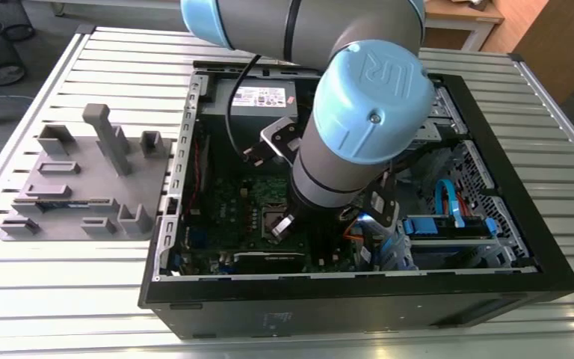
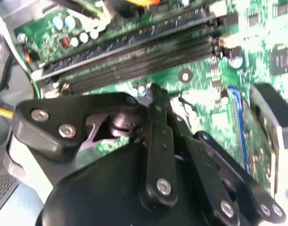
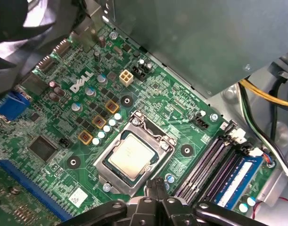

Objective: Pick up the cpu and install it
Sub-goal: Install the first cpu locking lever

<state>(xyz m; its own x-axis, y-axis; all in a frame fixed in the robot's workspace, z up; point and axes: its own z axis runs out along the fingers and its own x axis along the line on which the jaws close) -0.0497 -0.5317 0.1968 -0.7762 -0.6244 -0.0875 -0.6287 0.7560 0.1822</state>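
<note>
The cpu lies flat in its socket on the green motherboard, silvery top up, with the metal socket frame around its edges. It appears level and square to the frame. I cannot tell whether the frame is latched down over it.

In the first wrist view the fingers hang just beside the socket's near corner, close to the cpu but apart from it. They are drawn together tip to tip with nothing between them. The second wrist view shows the same black finger and its linkage low over the board, next to the long memory slots.

In the exterior view the arm reaches straight down into the open computer case, which fills the middle and the exterior view's right. The power supply box sits at the upper centre of the frame. A grey fixture tray rests on the slatted counter at the exterior view's left, close beside the case.

By my reading the pick and the placing are done, and the work stands at the end of the install step with the chip released in place. Any further move here calls for care. The fingers are crowded by the socket frame, the small capacitors and the memory slots, so motion has to be straight and vertical. A sideways drift could clip the frame or nudge the chip if it is not clamped.
</note>
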